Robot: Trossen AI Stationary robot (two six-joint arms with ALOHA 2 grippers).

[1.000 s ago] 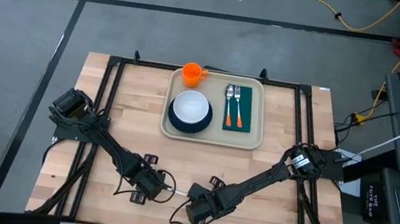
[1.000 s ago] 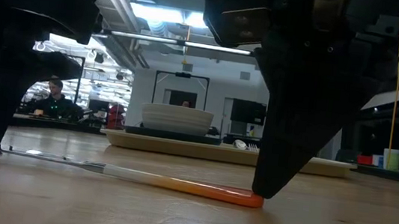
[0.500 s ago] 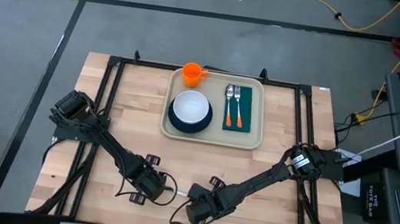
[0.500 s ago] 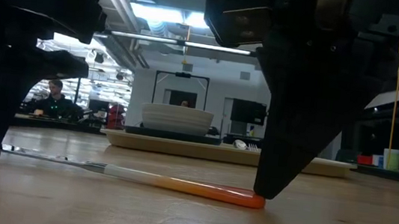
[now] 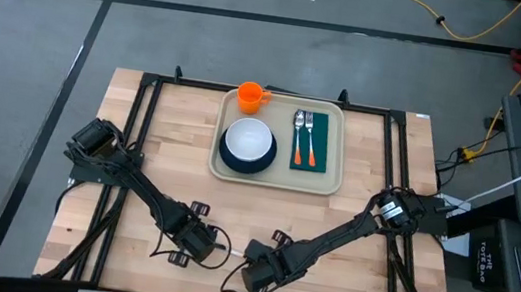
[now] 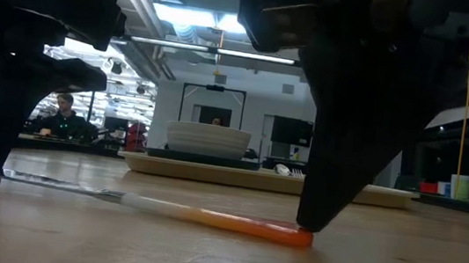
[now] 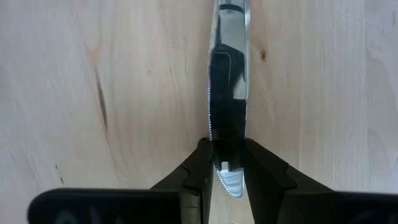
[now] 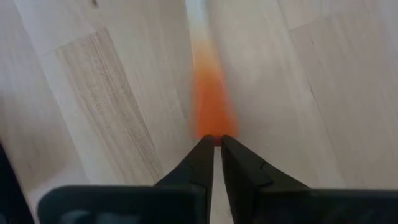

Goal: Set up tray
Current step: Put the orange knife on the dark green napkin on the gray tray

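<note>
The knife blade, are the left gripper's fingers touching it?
Touching. The left wrist view shows the left gripper with its two fingers pressed against both sides of the knife blade near its tip.

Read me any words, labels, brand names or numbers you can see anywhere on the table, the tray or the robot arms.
No readable text anywhere.
Large beige rectangular plastic tray: no print.
Small orange cup, white bowl and dark green napkin: no markings visible.
Orange-handled knife: no lettering visible.
</note>
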